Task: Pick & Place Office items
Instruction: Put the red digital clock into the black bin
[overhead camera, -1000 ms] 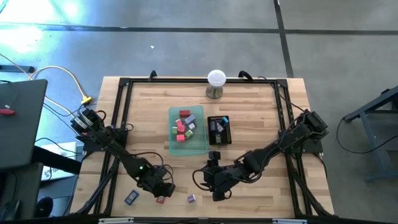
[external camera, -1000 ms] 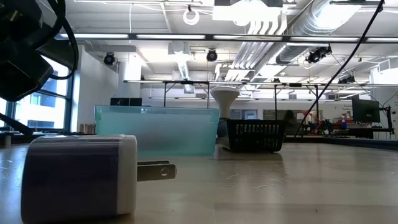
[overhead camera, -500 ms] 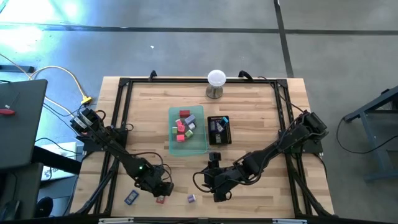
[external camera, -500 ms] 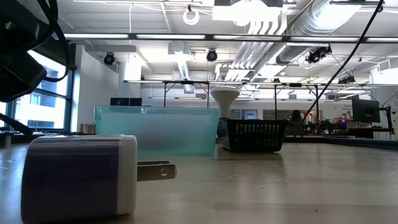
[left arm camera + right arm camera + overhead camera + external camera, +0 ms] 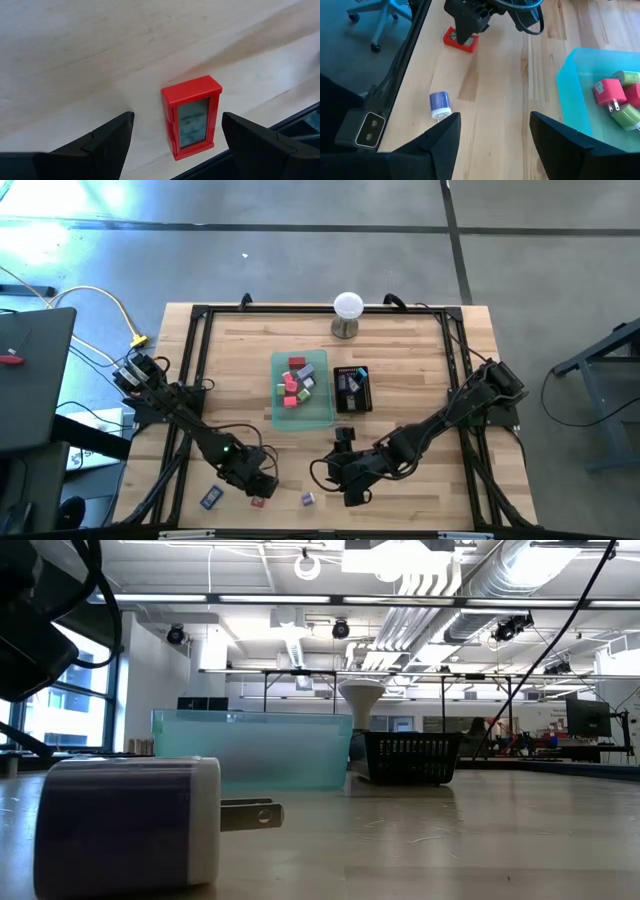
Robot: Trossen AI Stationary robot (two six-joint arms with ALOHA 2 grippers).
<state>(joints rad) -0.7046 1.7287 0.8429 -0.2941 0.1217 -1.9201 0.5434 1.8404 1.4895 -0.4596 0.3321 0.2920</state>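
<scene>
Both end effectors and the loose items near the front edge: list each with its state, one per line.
Left end effector: open, straddling the red item.
Right end effector: open, empty.
Red item: lying flat on the table.
Purple charger: lying on the table, ungripped.

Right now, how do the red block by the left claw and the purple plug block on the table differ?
The red block is flat with a grey face panel; the purple plug block is chunkier with metal prongs. The open left gripper straddles the red block; the purple one lies apart from both grippers. Both rest on the table, outside the trays.
</scene>
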